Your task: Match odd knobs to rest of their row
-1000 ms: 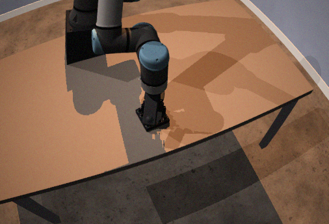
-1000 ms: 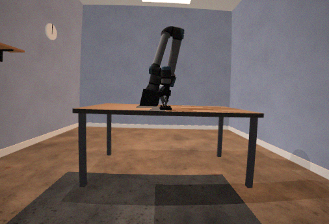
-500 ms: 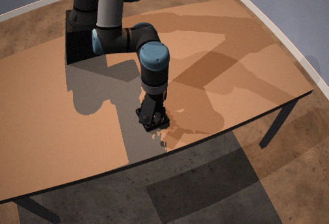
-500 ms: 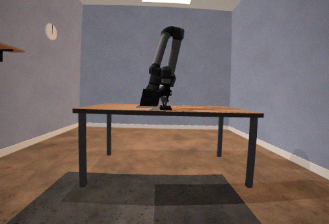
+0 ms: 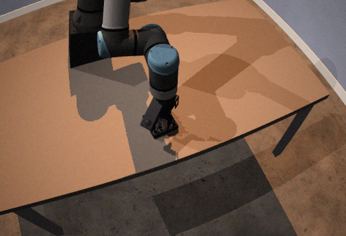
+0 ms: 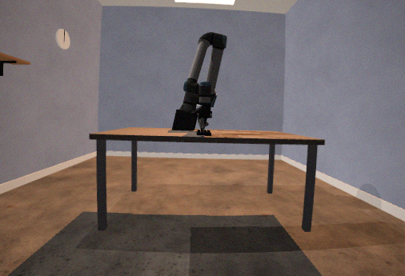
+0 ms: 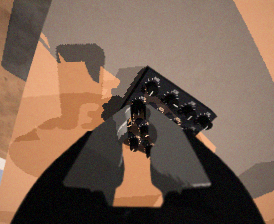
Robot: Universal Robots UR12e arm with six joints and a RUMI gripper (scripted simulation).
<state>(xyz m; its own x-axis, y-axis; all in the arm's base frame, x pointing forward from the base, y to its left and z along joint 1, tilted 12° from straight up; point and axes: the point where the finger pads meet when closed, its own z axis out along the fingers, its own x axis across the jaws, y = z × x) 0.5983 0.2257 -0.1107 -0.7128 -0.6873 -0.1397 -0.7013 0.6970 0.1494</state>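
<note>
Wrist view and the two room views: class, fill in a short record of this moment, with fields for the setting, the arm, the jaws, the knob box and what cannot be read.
Setting: orange-brown wooden table on dark legs, blue-walled room.
Arm: grey and black six-joint arm with blue joint caps, bent down over the table's near edge.
Gripper: two-jaw gripper, jaws shut on a small black round knob.
Box: flat black knob box, lying on the table, seen at a slant in the wrist view.
Unreadable: knob marks and row labels too small to tell.
</note>
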